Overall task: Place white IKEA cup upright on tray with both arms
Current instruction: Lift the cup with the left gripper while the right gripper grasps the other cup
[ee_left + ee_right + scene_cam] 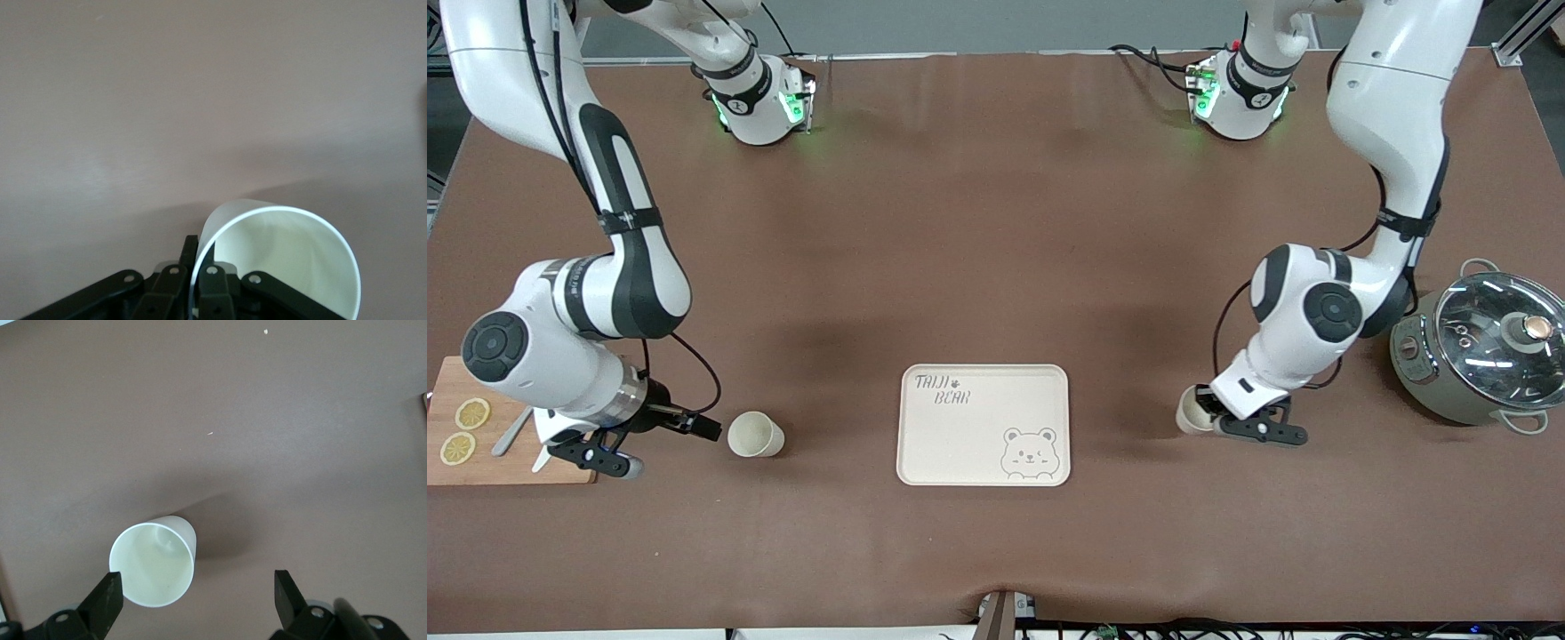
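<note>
The left gripper (1199,418) pinches a cup (1189,411) by its rim just above the desk (996,267). I see the right gripper (660,436) spread wide beside a second cup (755,435); the tray (960,444) lies between them.

A big brown table (996,267) fills almost the whole view. Its top is smooth and plain, with soft dark shadows on it. Along the top edge there is a strip of grey floor (960,22). A metal frame bar (1519,40) shows at one top corner. Black cables (1227,629) run along the bottom edge of the table.
</note>
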`<state>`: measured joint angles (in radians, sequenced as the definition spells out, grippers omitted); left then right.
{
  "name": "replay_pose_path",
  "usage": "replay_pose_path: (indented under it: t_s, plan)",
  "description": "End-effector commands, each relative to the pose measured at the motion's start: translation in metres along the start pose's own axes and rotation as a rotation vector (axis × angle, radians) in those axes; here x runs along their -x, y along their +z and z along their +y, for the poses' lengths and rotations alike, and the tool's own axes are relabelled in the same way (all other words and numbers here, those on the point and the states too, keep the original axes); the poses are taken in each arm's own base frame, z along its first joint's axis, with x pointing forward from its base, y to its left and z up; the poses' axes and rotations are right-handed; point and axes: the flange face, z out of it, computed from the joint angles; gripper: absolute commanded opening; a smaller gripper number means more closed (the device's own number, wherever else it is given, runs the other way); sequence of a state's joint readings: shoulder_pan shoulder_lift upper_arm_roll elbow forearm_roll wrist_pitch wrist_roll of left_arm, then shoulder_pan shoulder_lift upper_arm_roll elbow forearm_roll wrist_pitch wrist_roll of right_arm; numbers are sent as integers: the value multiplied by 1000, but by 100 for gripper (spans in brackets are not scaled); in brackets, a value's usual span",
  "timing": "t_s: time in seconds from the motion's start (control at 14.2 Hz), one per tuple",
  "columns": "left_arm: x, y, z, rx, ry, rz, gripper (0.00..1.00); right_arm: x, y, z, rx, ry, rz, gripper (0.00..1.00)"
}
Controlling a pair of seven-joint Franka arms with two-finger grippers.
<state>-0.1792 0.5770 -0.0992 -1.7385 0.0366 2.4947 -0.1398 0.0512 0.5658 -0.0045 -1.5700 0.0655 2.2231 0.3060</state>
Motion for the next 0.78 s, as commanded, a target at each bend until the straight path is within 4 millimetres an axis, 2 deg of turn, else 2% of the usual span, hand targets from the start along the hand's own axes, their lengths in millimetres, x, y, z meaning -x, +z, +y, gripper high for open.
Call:
replay_pose_path:
  t_s: [0.0, 0.14, 0.28, 0.57, 0.64, 0.71]
  plan:
    - [-30, 1, 55, -16, -51, -37, 0, 0, 12, -1, -4, -14, 2, 100]
    - [-34, 12, 93, -17, -71, -69, 0, 3, 20, -7, -6, -23, 14, 100]
    - [-25, 17, 134, -12, -84, -70, 0, 7, 33, -5, -8, -25, 29, 100]
    - [-23, 22, 240, -35, -130, 27, 0, 15, 48, -2, -3, -45, 26, 100]
    - [-20, 25, 260, -48, -132, 52, 0, 18, 55, 0, -5, -44, 34, 100]
    - [-14, 32, 271, -60, -129, 55, 0, 21, 61, 3, -5, -43, 43, 100]
